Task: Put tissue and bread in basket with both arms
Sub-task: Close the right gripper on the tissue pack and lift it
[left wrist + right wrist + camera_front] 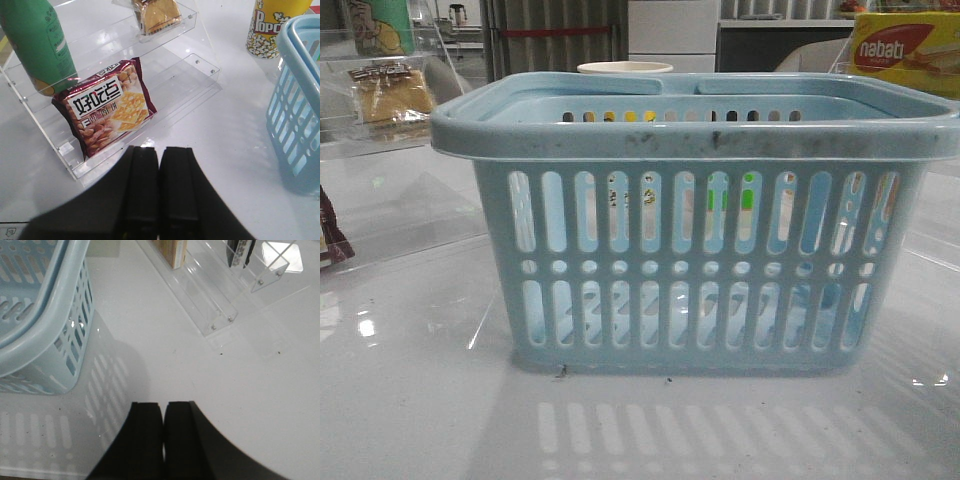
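Bread (156, 15) on clear shelf, well beyond left gripper (160, 195) | both grippers' jaws closed, empty | right gripper (164, 440) beside basket (45, 315)

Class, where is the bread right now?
The bread sits on the upper tier of the clear shelf at the far left of the front view, left of the basket and above the maroon packet.
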You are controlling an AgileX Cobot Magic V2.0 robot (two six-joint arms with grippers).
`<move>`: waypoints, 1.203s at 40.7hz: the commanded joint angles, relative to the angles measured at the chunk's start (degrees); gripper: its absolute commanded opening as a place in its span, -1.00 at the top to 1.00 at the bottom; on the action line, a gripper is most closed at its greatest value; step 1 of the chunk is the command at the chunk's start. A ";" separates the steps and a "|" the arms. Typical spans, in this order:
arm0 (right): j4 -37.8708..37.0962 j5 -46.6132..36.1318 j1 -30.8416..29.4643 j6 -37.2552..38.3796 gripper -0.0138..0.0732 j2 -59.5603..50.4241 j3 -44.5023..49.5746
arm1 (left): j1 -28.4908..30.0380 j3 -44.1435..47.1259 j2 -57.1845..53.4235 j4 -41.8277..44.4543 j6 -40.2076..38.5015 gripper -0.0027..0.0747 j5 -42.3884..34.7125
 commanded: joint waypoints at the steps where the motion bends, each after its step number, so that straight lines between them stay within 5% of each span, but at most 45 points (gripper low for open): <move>1: 0.26 -3.22 -0.07 -0.36 -0.15 1.66 -1.53 | -0.26 -1.43 0.54 -0.55 -0.21 0.45 -3.39; 5: 0.04 -3.36 -0.07 -0.36 -0.53 3.09 -1.53 | -0.26 -1.43 0.54 -0.17 -0.21 0.00 -3.39; 10: -1.48 -4.71 -0.07 -0.36 -0.61 5.67 -1.53 | -0.26 -1.43 0.54 -0.19 -0.21 -0.31 -3.59; 29: -2.78 -8.25 -8.35 0.78 -0.61 24.63 -14.89 | -0.26 -1.43 0.54 -0.19 -0.21 -0.30 -3.59; 49: -5.24 -9.00 -8.74 0.73 -0.61 47.12 -35.21 | -0.26 -1.43 0.54 -0.19 -0.21 -0.30 -3.59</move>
